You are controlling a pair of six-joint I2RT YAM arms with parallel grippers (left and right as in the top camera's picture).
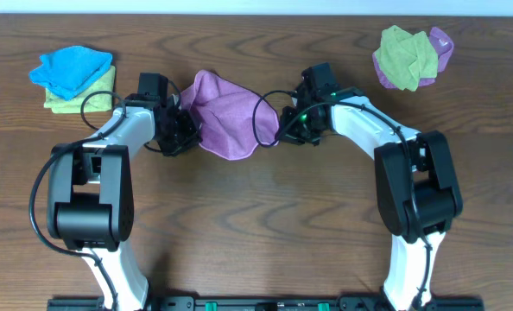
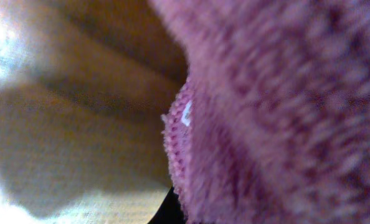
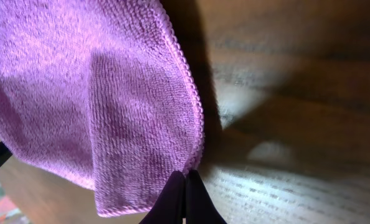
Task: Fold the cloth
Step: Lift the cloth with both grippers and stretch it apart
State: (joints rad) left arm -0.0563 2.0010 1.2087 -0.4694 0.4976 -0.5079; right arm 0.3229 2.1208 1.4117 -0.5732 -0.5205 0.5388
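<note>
The left gripper [image 1: 181, 130] sits at the left edge of the cloth [image 1: 224, 117], left of centre in the overhead view. Its jaws are closed on that edge. In the left wrist view the purple pile fills the right half of the frame, very close and blurred, and only a dark sliver of the gripper shows at the bottom edge. The right gripper [image 1: 284, 130] is at the cloth's right edge. In the right wrist view its dark fingers [image 3: 172, 202] are pressed together at bottom centre, with the stitched hem pinched between their tips.

The cloth is bunched between the two grippers, in the upper middle of the table [image 1: 256, 216], with its lower tip hanging toward the centre.

In the upper left of the overhead view a blue cloth [image 1: 69, 69] lies on a yellow-green cloth [image 1: 82, 99], well apart from the grippers. In the upper right a crumpled green cloth [image 1: 402, 57] lies over a second purple cloth [image 1: 440, 41].
</note>
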